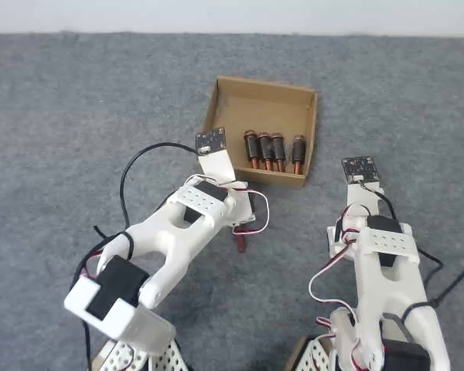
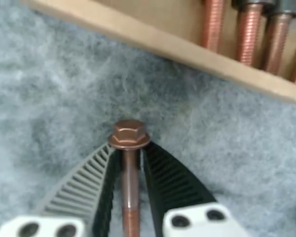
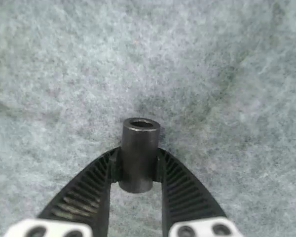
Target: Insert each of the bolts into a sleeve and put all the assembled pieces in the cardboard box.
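Cardboard box (image 1: 216,100) in the high view holds four assembled pieces (image 1: 272,151); one pair seems left to join. Left wrist view: the left gripper (image 2: 129,150), near the box wall, clamps a copper bolt (image 2: 129,136) by its shank. Right wrist view: the right gripper (image 3: 138,158) pinches a black sleeve (image 3: 139,143) over the carpet (image 3: 64,59), its bore empty.

The cardboard box (image 1: 282,178) sits in the upper middle of the high view, its near wall facing the arms. Four assembled pieces (image 1: 267,147) line the lower part of its floor; the upper part lies bare. The left arm (image 1: 178,232) crosses from the lower left to the box's lower left corner, and the right arm (image 1: 383,247) stands at lower right. Grey carpet (image 1: 294,232) lies open between them.
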